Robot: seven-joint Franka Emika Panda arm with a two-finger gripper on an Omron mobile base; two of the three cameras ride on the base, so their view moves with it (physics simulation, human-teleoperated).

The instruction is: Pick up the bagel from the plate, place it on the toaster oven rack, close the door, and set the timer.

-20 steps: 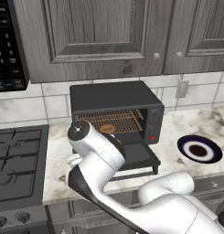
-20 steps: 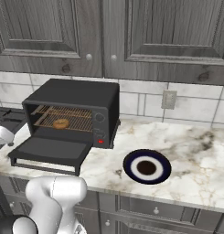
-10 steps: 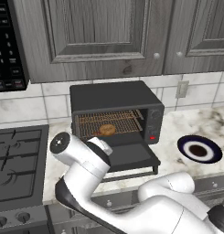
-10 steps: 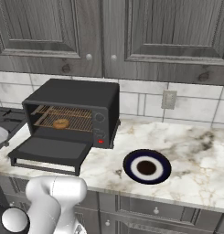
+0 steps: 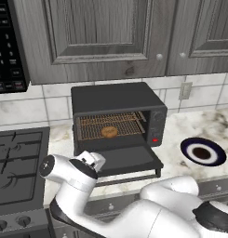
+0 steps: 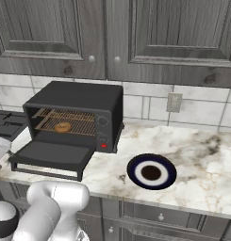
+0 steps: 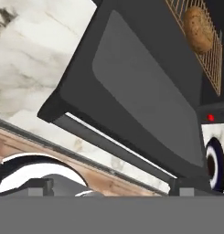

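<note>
One bagel (image 5: 109, 132) is sitting on the rack (image 5: 110, 125) inside the toaster oven (image 6: 79, 110); the door (image 7: 141, 100) is hanging down flat, open counter (image 6: 202, 164) beside the empty plate (image 6: 151, 171). Gripper (image 7: 111, 192) is hovering low by the door's front edge, jaws spread wide, holding nothing.

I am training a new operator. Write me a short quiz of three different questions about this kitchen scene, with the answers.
1. True or false: the bagel lies on the rack inside the toaster oven.
2. Which is right about the door? A: shut upright; B: folded down and open; C: taken off.
3. Fill in the missing word: the plate on the counter holds ____.

Key: 1 true. 2 B. 3 nothing; it sits to the right of the toaster oven.
</note>
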